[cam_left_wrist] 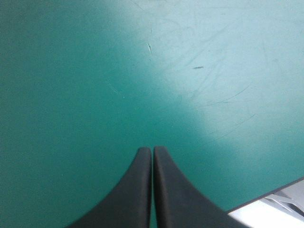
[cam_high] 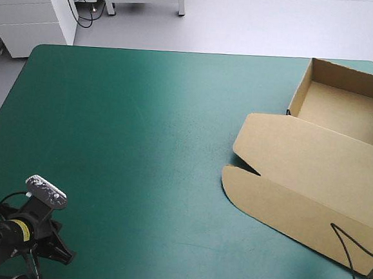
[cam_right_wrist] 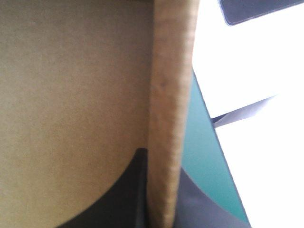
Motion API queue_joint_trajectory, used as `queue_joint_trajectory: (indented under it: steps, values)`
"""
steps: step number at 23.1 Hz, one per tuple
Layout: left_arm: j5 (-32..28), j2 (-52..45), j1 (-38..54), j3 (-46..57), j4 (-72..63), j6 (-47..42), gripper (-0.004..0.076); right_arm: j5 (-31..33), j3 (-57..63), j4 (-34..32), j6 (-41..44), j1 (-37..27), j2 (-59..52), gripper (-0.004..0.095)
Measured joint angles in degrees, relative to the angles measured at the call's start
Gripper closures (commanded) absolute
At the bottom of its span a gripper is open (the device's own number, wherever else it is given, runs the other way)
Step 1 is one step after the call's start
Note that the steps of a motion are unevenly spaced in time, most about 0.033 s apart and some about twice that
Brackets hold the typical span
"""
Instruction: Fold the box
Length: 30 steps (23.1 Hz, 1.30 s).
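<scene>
The box (cam_high: 314, 162) lies at the bench's (cam_high: 141, 142) right side: an open tray at the far corner, with the lid flat toward the near edge. The right gripper (cam_right_wrist: 164, 166) is clamped on the tray's wall (cam_right_wrist: 166, 95), close to the bench edge. The left gripper (cam_left_wrist: 152, 151) is closed on nothing, well apart from the box. Risk: with only one hold, a pull may drag the box over the edge or crease the wall. No brand, label or writing is legible.
</scene>
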Motion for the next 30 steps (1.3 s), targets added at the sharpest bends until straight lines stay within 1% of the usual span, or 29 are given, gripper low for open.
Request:
queue_joint_trajectory:
  steps: [3,6,8,9,10,11,12,13,15,17,19,21,23,25,28,30]
  values:
    - [0.0,0.0,0.0,0.0,0.0,0.1,0.0731,-0.3,0.0,1.0,0.2,-2.9,0.0,0.0927]
    - [0.0,0.0,0.0,0.0,0.1,0.3,0.0731,-0.3,0.0,1.2,0.2,-4.1,0.0,0.0914]
    - [0.0,0.0,0.0,0.0,0.7,0.5,0.0731,-0.2,0.0,1.2,0.2,-4.4,0.0,0.0809]
    - [0.0,0.0,0.0,0.0,1.0,0.5,0.0731,-0.2,0.0,1.2,0.2,-4.4,0.0,0.0657]
    - [0.0,0.0,0.0,0.0,1.5,0.5,0.0731,-0.1,0.0,1.3,0.1,-4.4,0.0,0.0556]
    - [0.0,0.0,0.0,0.0,1.6,0.5,0.0731,-0.1,0.0,1.3,-0.1,-4.4,0.0,0.0332]
    - [0.0,0.0,0.0,0.0,1.7,0.5,0.0731,-0.1,0.0,1.3,-0.4,-4.4,0.0,0.0249]
    - [0.0,0.0,0.0,0.0,1.8,0.5,0.0731,-0.1,0.0,1.3,-0.5,-4.4,0.0,0.0100]
    - [0.0,0.0,0.0,0.0,1.8,0.5,0.0731,-0.3,0.0,1.3,-0.5,-4.4,0.0,0.0050]
    - [0.0,0.0,0.0,0.0,1.8,0.5,0.0731,-0.4,0.0,1.3,-0.5,-4.4,0.0,0.0071]
    - [0.0,0.0,0.0,0.0,1.8,0.5,0.0731,-0.3,0.0,1.3,-0.5,-4.4,-0.4,0.0113]
    - [0.0,0.0,0.0,0.0,1.8,0.5,0.0731,-0.3,0.0,1.3,-0.5,-4.4,-2.5,0.0180]
    - [0.0,0.0,0.0,0.0,1.8,0.5,0.0731,-0.3,-1.2,1.5,-0.5,-4.4,-5.4,0.0273]
    - [0.0,0.0,0.0,0.0,1.8,0.5,0.0731,-0.1,-2.7,3.3,-0.5,-4.4,-7.7,0.0372]
    - [0.0,0.0,0.0,0.0,1.8,0.5,0.0731,1.1,-4.4,8.6,-3.2,-4.4,-10.5,0.0610]
    - [0.0,0.0,0.0,0.0,1.8,0.5,0.0731,3.0,-5.4,13.4,-6.3,-4.4,-12.0,0.0818]
